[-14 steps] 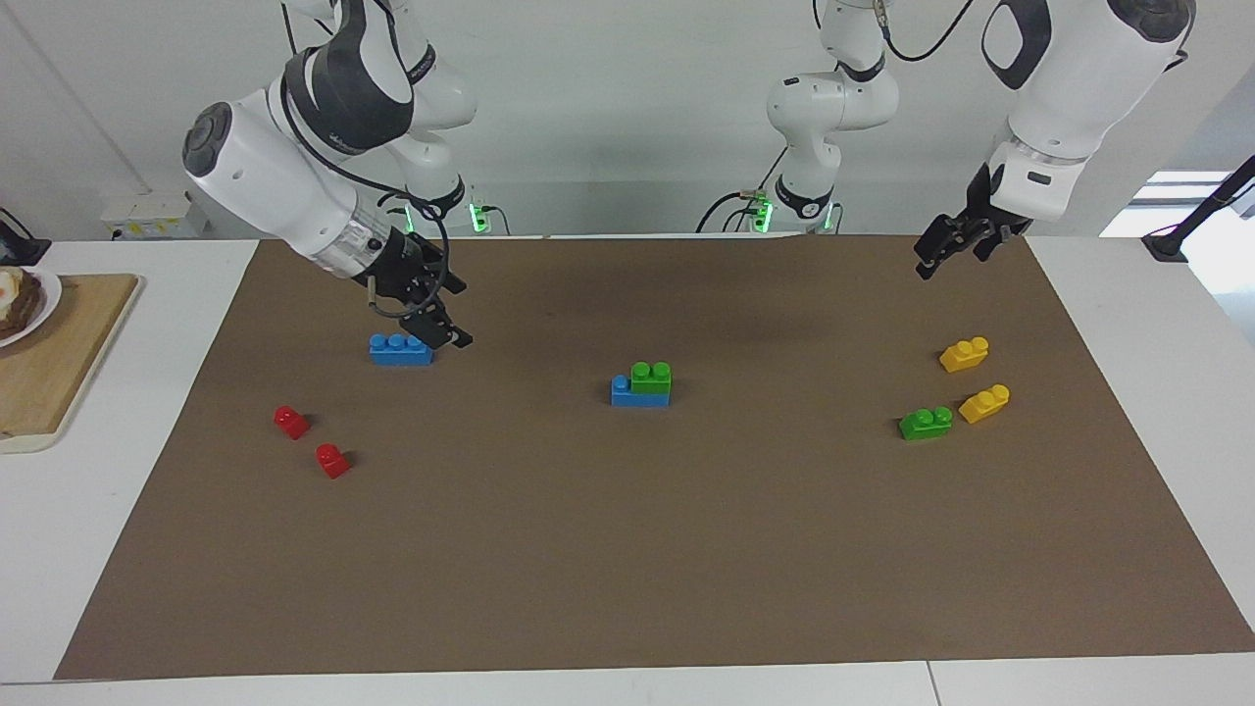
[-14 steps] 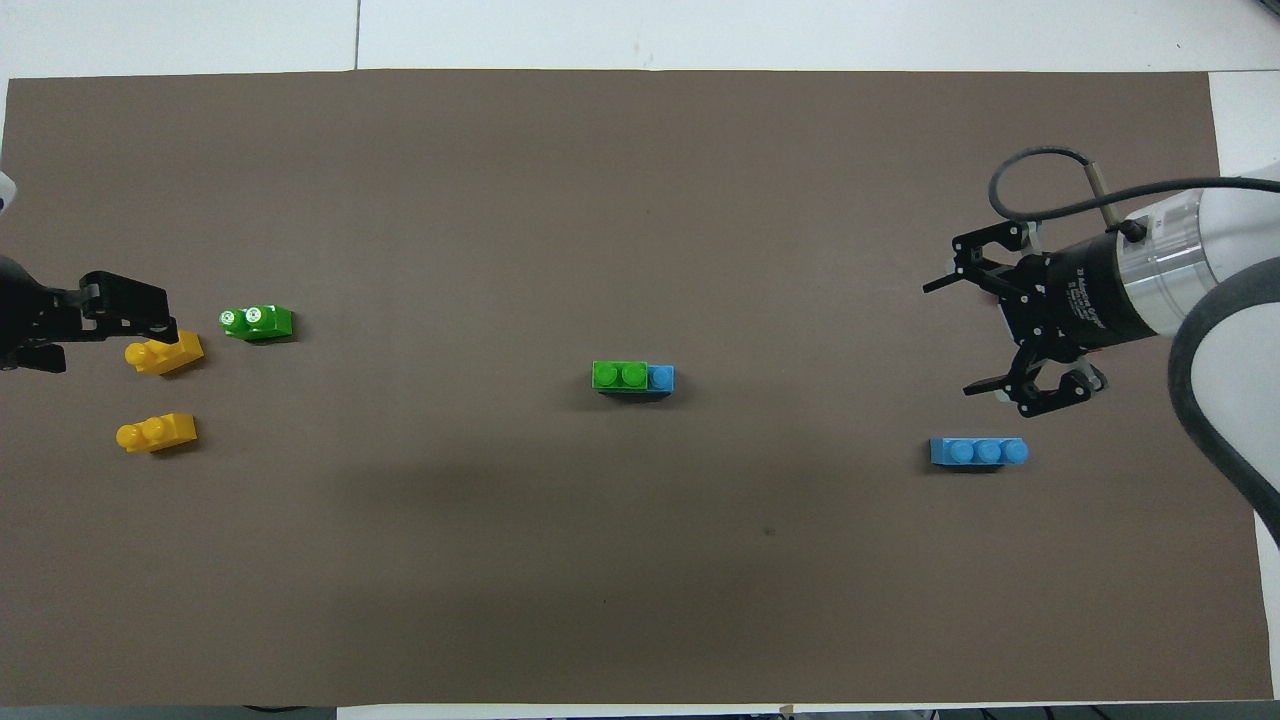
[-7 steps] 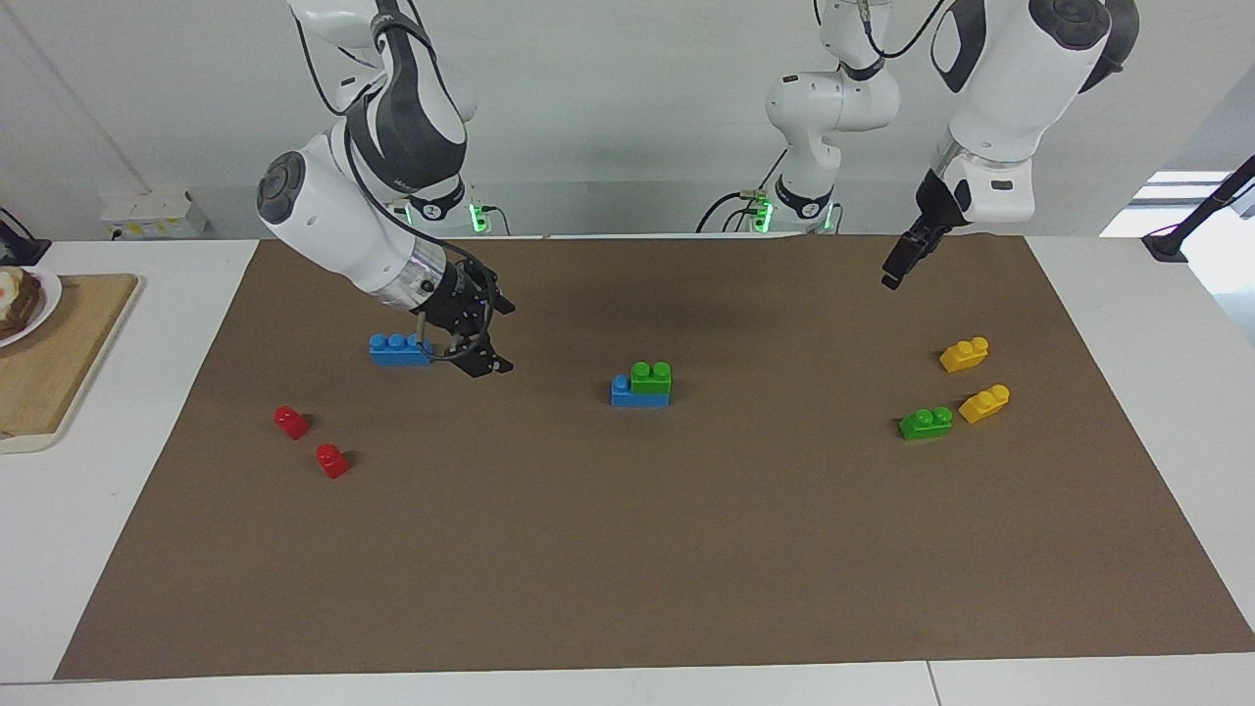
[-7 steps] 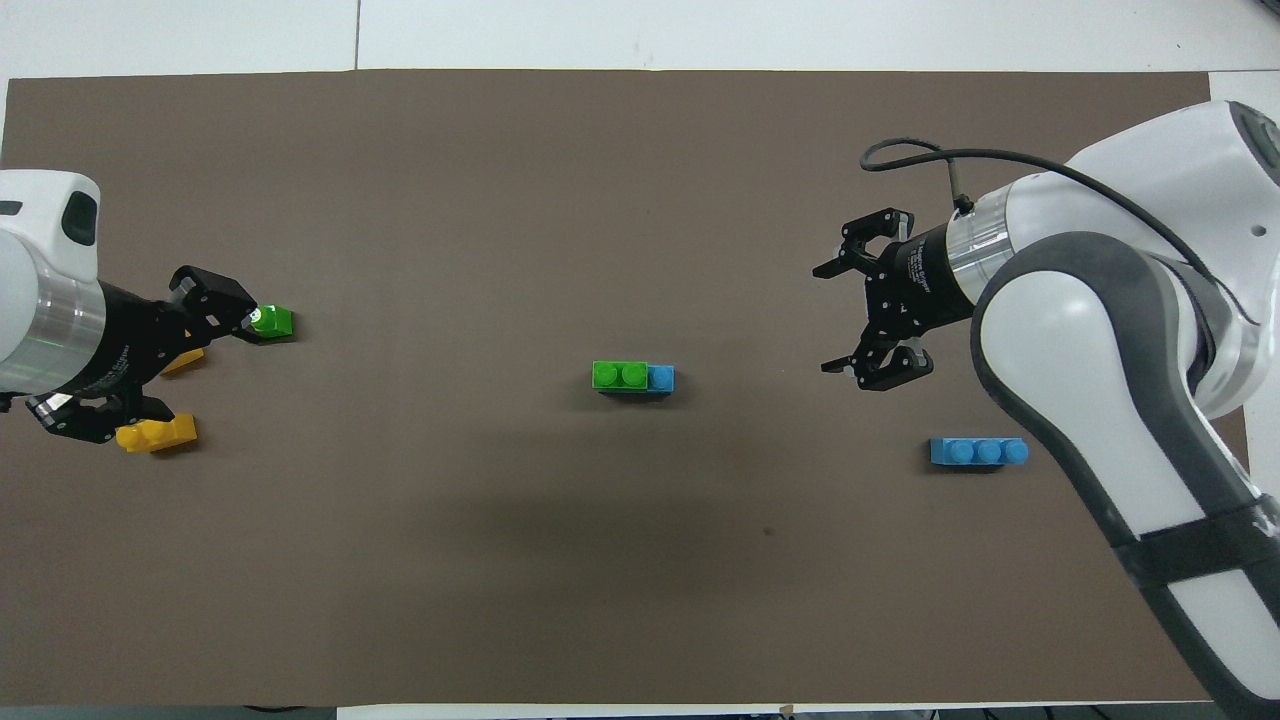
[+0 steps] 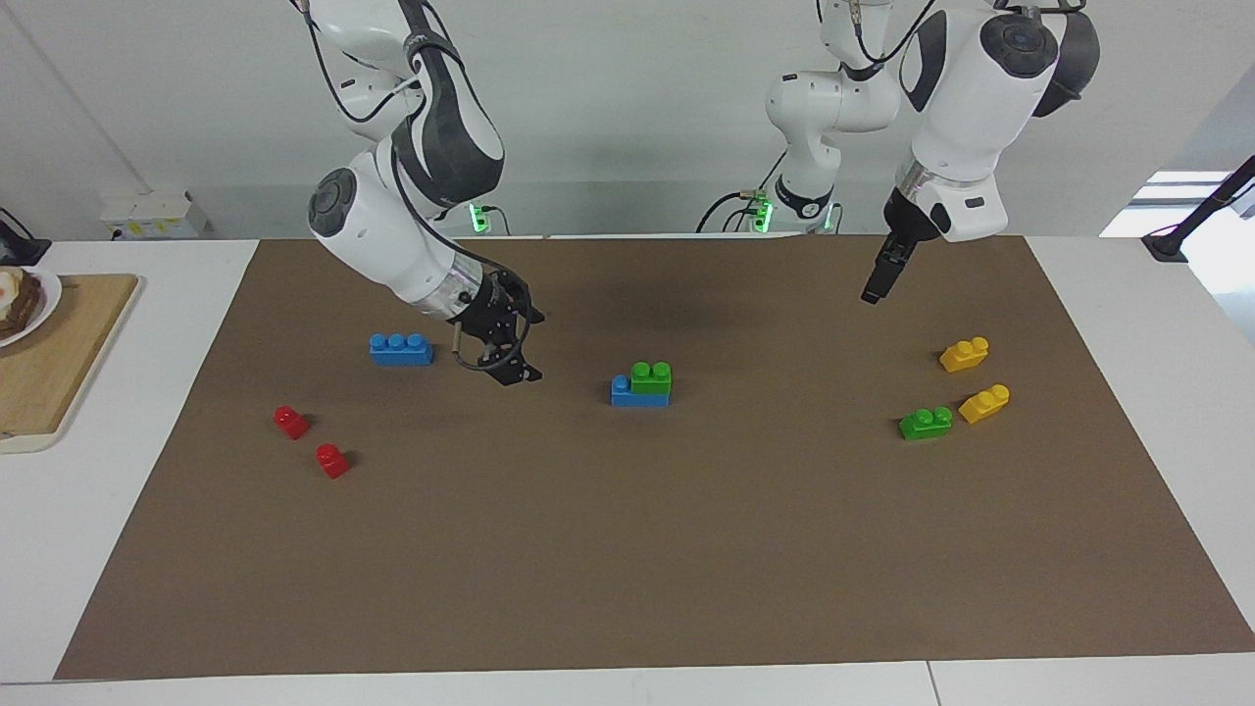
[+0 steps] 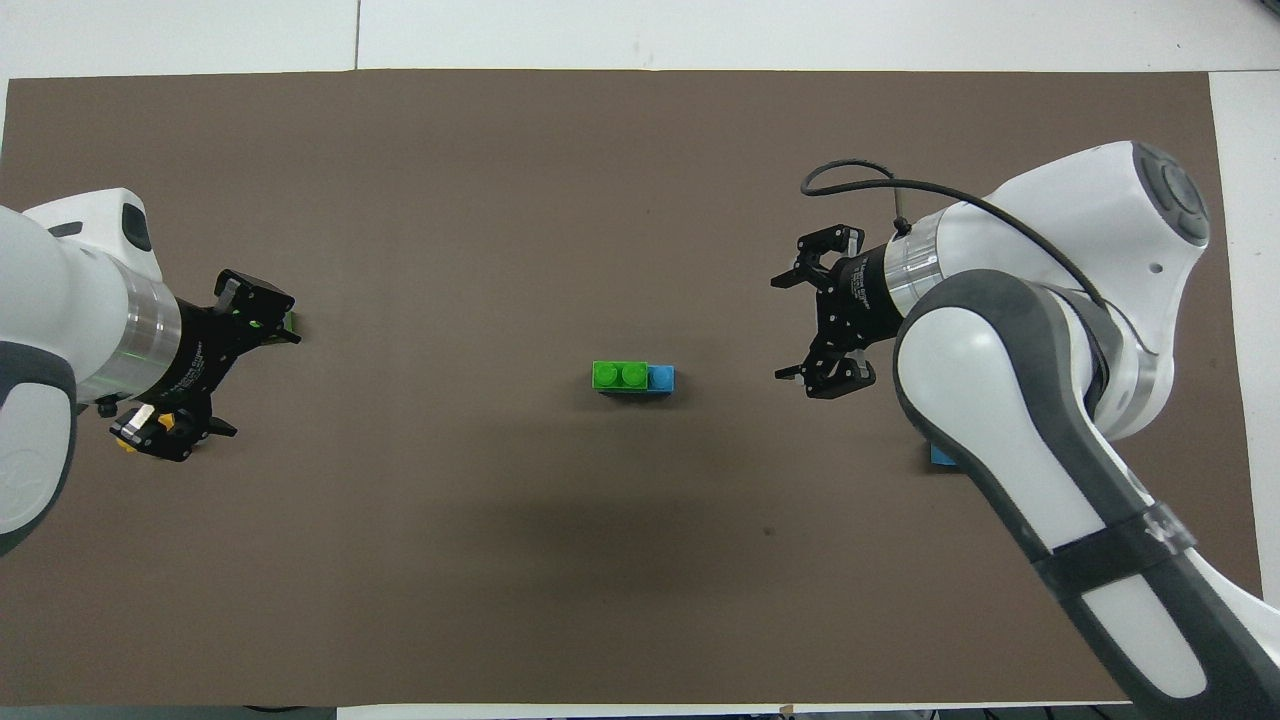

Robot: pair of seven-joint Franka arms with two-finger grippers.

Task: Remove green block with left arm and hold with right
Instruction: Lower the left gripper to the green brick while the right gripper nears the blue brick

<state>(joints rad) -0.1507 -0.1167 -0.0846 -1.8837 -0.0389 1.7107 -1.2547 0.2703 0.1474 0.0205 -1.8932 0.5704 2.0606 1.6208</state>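
At frame centre the green block (image 5: pixel 651 378) sits stacked on a blue brick (image 5: pixel 624 391); bring your right gripper (image 5: pixel 510 345), fingers apart, low onto that blue brick before your raised left gripper (image 5: pixel 872 290), also spread, descends squarely over the green.

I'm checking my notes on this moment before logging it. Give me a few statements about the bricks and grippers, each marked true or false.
1. The green block sits on top of a blue brick at the middle of the mat. True.
2. The right gripper is shut on that green block. False: it is open and apart from the stack, toward the right arm's end.
3. The left gripper is up in the air, holding nothing. True.
4. Two red bricks are stacked on each other. False: they lie apart on the mat.
5. A second green brick lies beside a yellow brick. True.
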